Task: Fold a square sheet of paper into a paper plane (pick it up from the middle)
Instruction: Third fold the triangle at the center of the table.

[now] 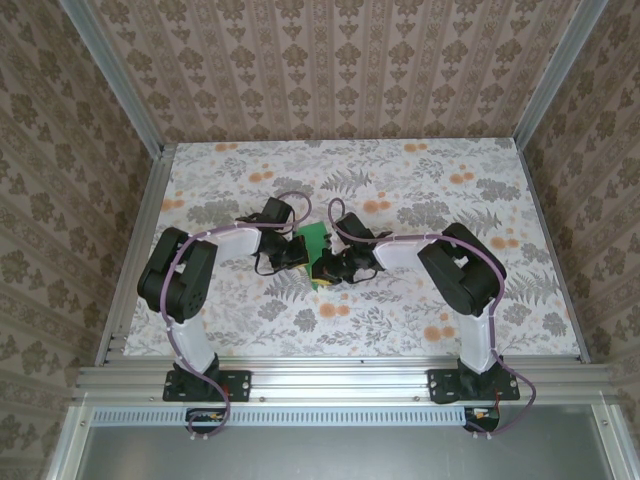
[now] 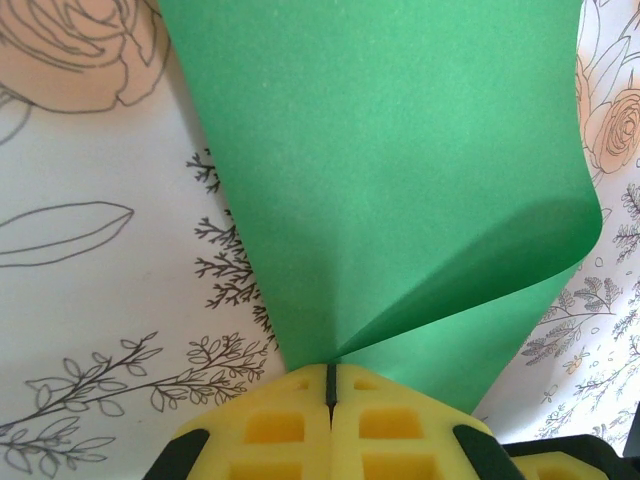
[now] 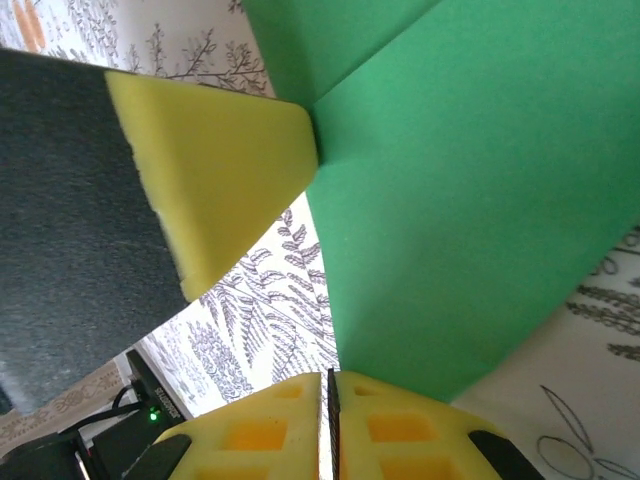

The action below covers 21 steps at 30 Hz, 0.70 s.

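First, the left wrist view: left gripper [image 2: 328, 385] at bottom centre, jaws pressed together, pinching the sheet [image 2: 400, 180] by its near edge; the green fans upward from the pinch, its right part curling over in a soft roll, not a crease; floral table [image 2: 90, 330] behind, at left and right of frame. Right wrist view: right gripper [image 3: 328, 395] at bottom centre, jaws slightly open at the sheet's edge; the left gripper's pad [image 3: 220, 170] meets the sheet at upper left. Top view: both grippers meet mid-frame at the green patch, near the table's middle.

Judgement: an early fold is in hand, sheet bowed and pinched by the left gripper only, no plane shape yet. The next move likely calls for lining the edges up squarely, then laying the bend down and pressing it flat; a slip at the pinch would skew the crease.
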Tool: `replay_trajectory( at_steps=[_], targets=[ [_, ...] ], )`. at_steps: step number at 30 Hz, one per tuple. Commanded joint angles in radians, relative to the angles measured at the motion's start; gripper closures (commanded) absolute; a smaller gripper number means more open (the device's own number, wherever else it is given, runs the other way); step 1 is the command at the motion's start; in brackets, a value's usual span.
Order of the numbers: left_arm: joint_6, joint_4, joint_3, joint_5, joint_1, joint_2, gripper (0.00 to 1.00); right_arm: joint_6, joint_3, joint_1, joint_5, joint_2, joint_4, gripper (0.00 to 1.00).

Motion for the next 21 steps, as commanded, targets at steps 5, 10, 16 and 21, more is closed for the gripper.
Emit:
replay_trajectory(
  at_steps=[5,10,16,21],
  targets=[
    [-0.026,-0.071,-0.032,-0.059,-0.014,0.057,1.0,-0.006,-0.047,0.006,-0.035,0.008,0.041,0.88],
    [-0.028,-0.071,-0.038,-0.06,-0.014,0.056,1.0,-0.03,-0.025,0.012,-0.035,0.038,-0.002,0.88],
    [-0.033,-0.068,-0.039,-0.063,-0.014,0.054,1.0,-0.1,0.007,0.021,0.027,0.048,-0.15,0.88],
    [-0.037,-0.067,-0.038,-0.065,-0.016,0.054,1.0,-0.192,0.059,0.044,0.13,0.041,-0.3,0.87]
  ],
)
